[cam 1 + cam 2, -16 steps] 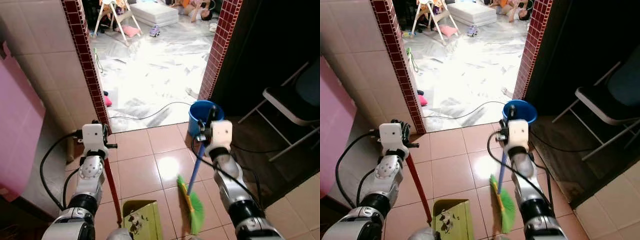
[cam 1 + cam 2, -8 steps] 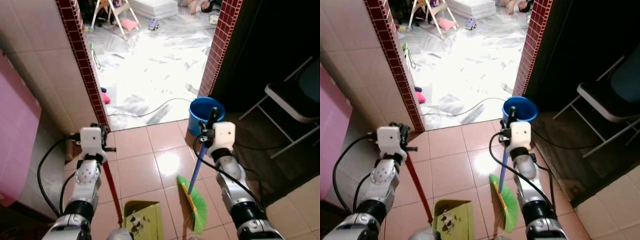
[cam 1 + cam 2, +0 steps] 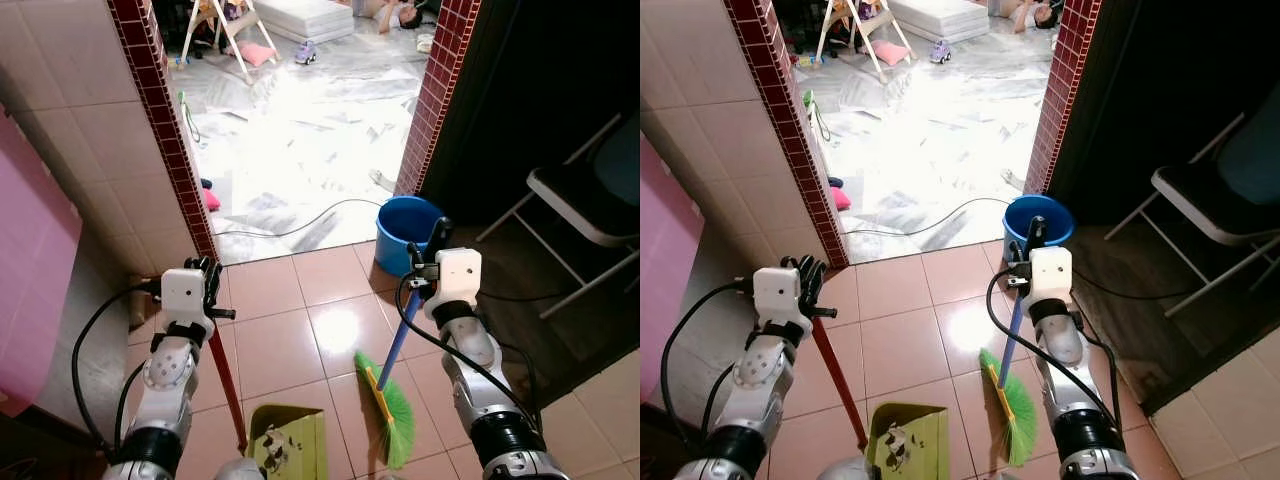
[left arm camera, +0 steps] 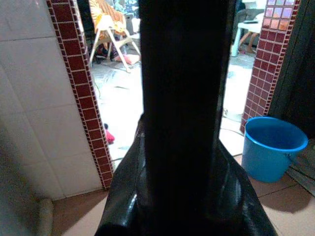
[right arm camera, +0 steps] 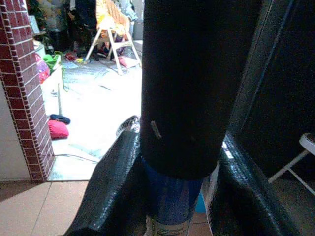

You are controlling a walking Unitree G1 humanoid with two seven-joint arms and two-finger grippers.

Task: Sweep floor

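Right gripper (image 3: 428, 262) clamps the blue-handled green broom (image 3: 391, 425); left gripper (image 3: 207, 290) clamps the red-handled green plastic dustpan (image 3: 288, 441). Swinging the long handle far-right could tip the round blue plastic bucket (image 3: 408, 232).

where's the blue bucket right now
In the left eye view the bucket stands on the tiled floor at the foot of the right brick doorpost, just beyond the right gripper holding the broom.

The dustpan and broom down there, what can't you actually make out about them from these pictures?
- Dustpan: its near end is cut off by the bottom edge of the eye views; the specks inside are too small to identify.
- Broom: whether its bristles touch the floor can't be told.
- Left wrist view: a black bar up close hides the middle of the scene beyond.
- Right wrist view: the same.
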